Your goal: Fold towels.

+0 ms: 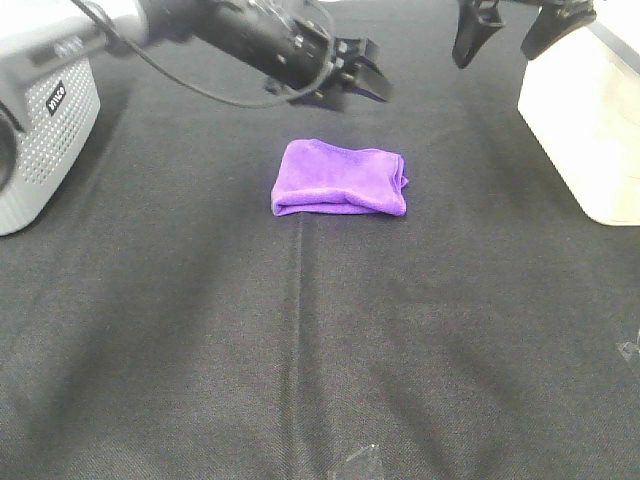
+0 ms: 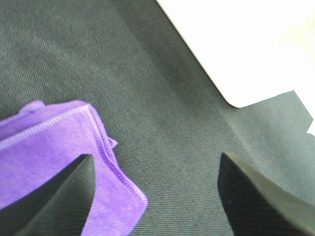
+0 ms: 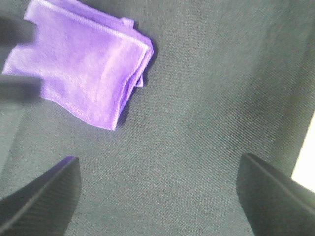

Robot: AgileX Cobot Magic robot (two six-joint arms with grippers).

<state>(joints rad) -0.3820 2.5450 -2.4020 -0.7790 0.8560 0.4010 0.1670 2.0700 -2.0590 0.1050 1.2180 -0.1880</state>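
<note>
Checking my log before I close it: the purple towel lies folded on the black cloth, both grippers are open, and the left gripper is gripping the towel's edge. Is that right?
Not quite. The left gripper holds nothing: the left wrist view shows its fingers apart with bare cloth between them, beside the towel. The rest stands: the towel lies folded, and the right gripper is open too.

Black woven tablecloth, faintly creased, under even, soft overhead light.

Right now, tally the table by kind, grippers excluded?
Purple towel, folded: 1
Grey perforated basket: 1
White bin: 1
Total: 3
</note>
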